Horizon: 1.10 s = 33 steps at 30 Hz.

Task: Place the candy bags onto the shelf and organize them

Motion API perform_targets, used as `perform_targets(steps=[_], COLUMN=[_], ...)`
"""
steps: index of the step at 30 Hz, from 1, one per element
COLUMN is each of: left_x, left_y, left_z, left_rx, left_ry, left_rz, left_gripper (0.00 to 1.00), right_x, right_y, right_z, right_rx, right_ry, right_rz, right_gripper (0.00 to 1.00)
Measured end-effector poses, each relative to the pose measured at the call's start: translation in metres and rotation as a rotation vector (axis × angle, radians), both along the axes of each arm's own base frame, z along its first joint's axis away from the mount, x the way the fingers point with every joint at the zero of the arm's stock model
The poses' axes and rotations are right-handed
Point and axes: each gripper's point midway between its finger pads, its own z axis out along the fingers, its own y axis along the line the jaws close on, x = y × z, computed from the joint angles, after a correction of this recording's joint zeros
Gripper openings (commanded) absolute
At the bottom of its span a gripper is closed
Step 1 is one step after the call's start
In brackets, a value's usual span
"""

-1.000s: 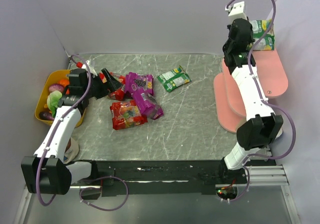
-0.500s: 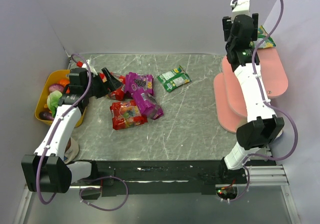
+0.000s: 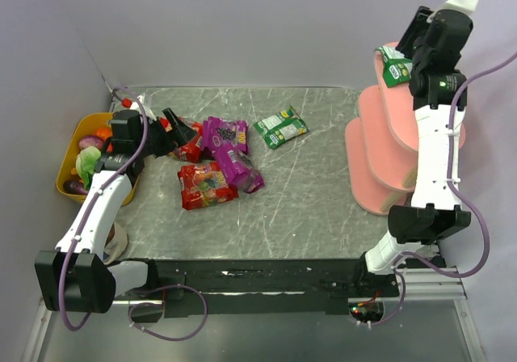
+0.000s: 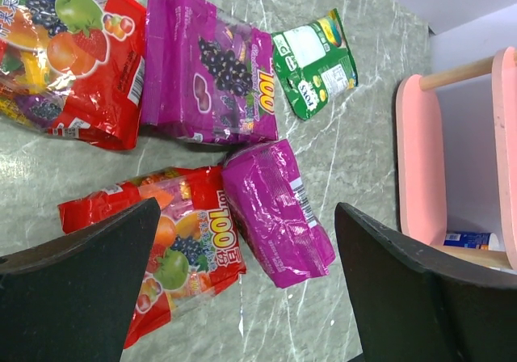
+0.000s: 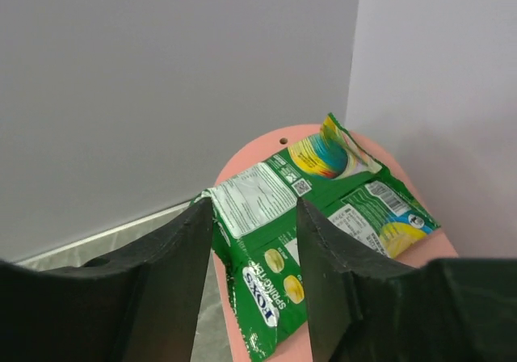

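Observation:
The pink shelf [image 3: 388, 164] stands at the right. A green candy bag [image 3: 394, 65] lies on its top board [image 5: 242, 162]. My right gripper [image 3: 409, 53] is open over it, and in the right wrist view its fingers straddle the bag [image 5: 266, 208], whose left edge curls against the left finger. My left gripper [image 3: 182, 132] is open and empty above the pile. The pile holds two red bags [image 3: 206, 186] [image 4: 73, 63], two purple bags [image 3: 226, 134] [image 3: 242, 170] and a green bag [image 3: 280, 126]. In the left wrist view the gripper [image 4: 246, 281] hovers over a purple bag [image 4: 279, 212].
A yellow bowl [image 3: 65, 172] of toy vegetables sits at the far left beside the left arm. Purple walls close in the table on the left, back and right. The shelf's lower boards [image 4: 420, 160] show in the left wrist view.
My right arm swung up and to the right. The green bag, earlier to the gripper's right, now lies on the top board on its left. The left arm has not moved.

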Motion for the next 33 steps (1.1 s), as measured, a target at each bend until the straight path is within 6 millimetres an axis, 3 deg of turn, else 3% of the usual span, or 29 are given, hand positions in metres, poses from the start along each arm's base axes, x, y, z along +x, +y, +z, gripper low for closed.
perform_targets(steps=[3, 8, 13, 19, 33], left_x=[0.0, 0.003, 0.005, 0.007, 0.007], left_y=[0.0, 0.0, 0.0, -0.001, -0.004], left_z=[-0.001, -0.002, -0.01, -0.012, -0.014], left_rx=[0.0, 0.006, 0.018, 0.016, 0.006], left_ry=[0.001, -0.004, 0.013, 0.02, 0.029], left_rz=[0.0, -0.003, -0.009, -0.018, -0.033], left_gripper=[0.96, 0.96, 0.96, 0.96, 0.96], right_x=[-0.002, 0.0, 0.009, 0.025, 0.039], right_y=[-0.007, 0.0, 0.003, 0.0, -0.022], right_z=[-0.006, -0.021, -0.057, -0.084, -0.091], right_rx=[0.061, 0.128, 0.18, 0.24, 0.412], right_ry=[0.008, 0.041, 0.116, 0.162, 0.08], right_rz=[-0.004, 0.019, 0.017, -0.021, -0.223], right_gripper=[0.49, 0.49, 0.5, 0.5, 0.55])
